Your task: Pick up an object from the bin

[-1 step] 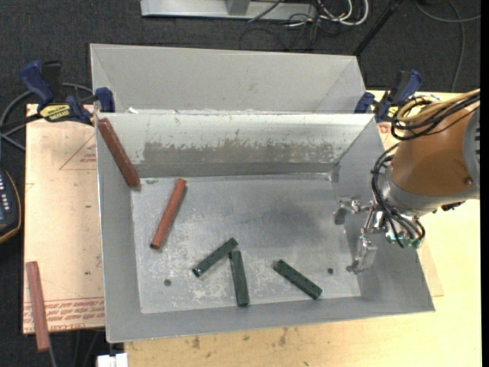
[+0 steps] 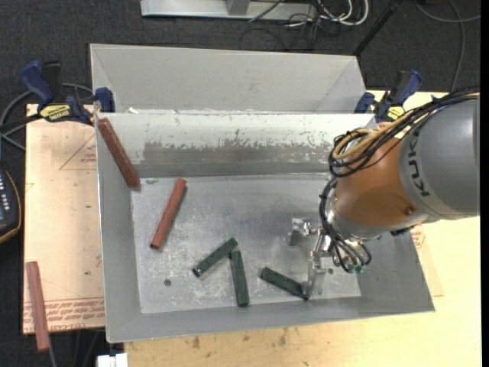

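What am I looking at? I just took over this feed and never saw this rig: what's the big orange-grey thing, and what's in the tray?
The camera looks down into a grey metal bin from above, slightly sideways. The big grey and orange shape is the robot arm, reaching in from the right. Its gripper sits at the right end of the nearest green stick; whether it holds it, I cannot tell. A middle green stick and a left green stick lie beside. Further left, a flat brown stick lies on the floor and a leaning brown stick rests against the left wall.
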Available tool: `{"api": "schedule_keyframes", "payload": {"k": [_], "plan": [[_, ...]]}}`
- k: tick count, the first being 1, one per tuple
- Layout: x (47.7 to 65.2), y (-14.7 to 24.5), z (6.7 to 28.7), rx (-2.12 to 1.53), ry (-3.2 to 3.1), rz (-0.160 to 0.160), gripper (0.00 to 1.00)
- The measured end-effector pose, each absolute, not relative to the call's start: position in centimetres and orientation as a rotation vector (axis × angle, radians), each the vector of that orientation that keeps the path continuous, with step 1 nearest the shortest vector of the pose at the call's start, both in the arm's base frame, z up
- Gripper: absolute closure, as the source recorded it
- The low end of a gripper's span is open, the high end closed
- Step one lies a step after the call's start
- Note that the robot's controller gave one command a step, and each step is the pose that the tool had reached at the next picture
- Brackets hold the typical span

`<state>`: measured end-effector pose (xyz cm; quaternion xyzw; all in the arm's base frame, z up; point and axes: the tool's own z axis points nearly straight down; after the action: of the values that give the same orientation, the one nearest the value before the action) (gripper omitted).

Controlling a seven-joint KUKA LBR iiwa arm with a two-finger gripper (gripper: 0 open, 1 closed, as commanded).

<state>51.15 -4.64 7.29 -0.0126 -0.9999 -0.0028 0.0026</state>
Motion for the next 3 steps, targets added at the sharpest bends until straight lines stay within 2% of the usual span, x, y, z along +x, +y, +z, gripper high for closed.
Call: {"api": "schedule_keyframes", "payload": {"k": [1,2,3], "plan": [[51.3,-5.2,7.5,-0.049,-3.142,-0.001,1.0],[51.3,-5.2,7.5,-0.049,-3.142,-0.001,0.0],[51.2,0.6,9.9,-0.368,-3.123,-0.005,0.0]]}}
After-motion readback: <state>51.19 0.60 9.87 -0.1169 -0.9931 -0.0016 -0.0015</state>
